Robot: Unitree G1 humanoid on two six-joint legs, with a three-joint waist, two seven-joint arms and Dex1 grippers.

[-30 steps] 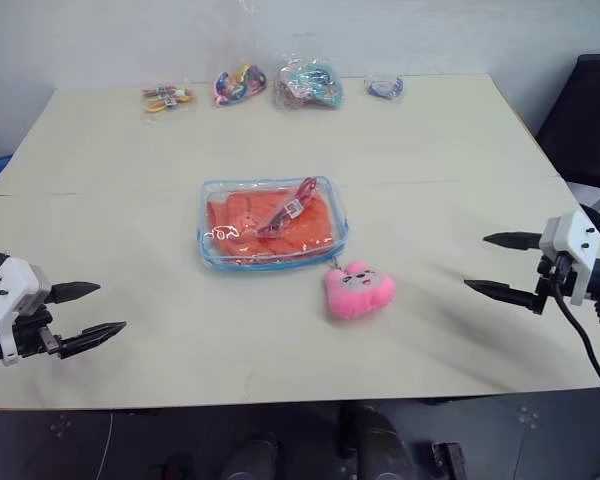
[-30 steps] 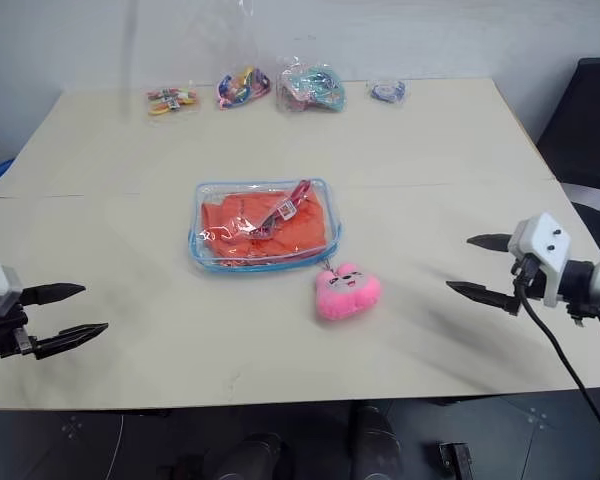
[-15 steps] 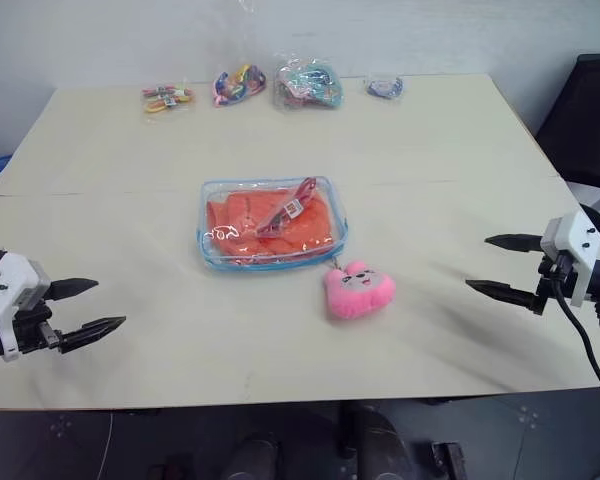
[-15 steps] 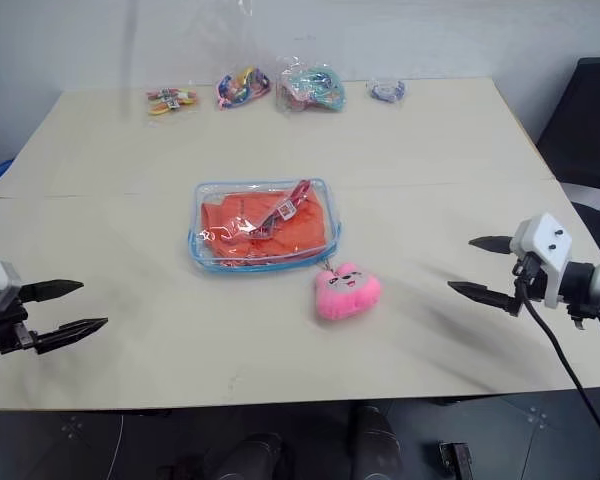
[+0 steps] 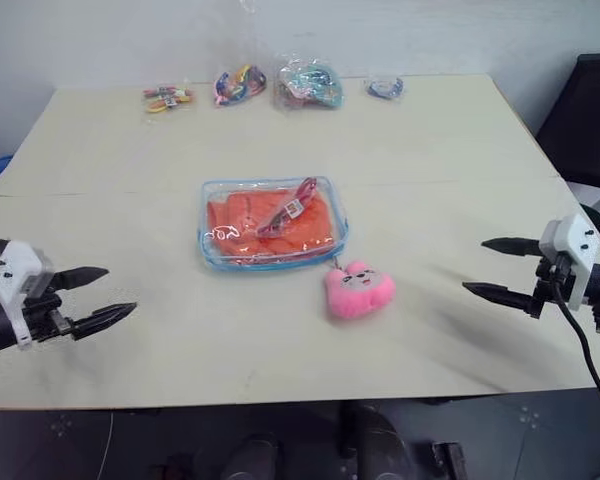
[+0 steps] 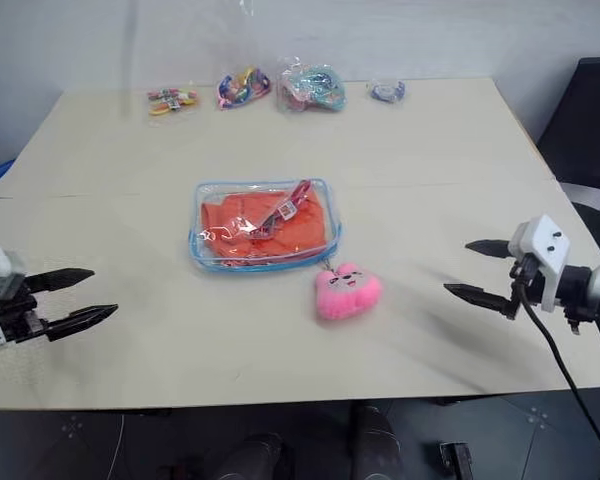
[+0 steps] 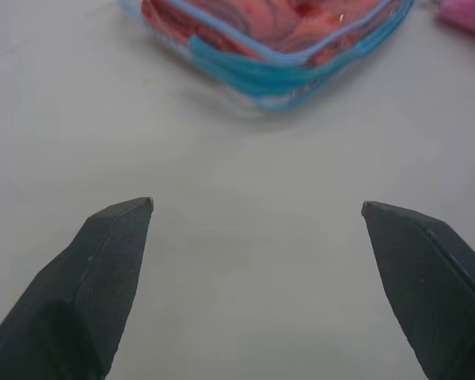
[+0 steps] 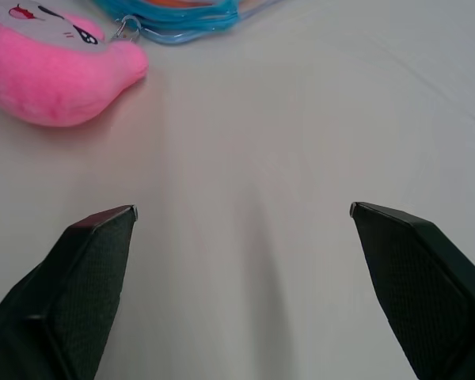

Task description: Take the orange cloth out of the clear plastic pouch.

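The orange cloth (image 5: 270, 225) lies folded inside the clear pouch (image 5: 273, 222) at mid-table (image 5: 450, 150), its folds blurred by glare on the plastic; the pink charm (image 5: 358, 290) sits just near-right of the pouch, and the far bags' (image 5: 305, 83) contents are too small to read. The left claw (image 5: 105, 296) has shifted rightward toward the pouch since a second ago; the right claw (image 5: 500, 268) has barely moved; both gape wide and hold nothing.

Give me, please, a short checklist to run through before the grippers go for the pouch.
1. Left gripper open, empty: ok.
2. Right gripper open, empty: ok.
3. Orange cloth out of the clear plastic pouch: not ok, it lies inside.
4. Pouch lying flat, apart from both grippers: ok.
5. Zipper open: cannot tell.
6. Pink plush charm clear of the pouch body: ok, beside its near right corner.
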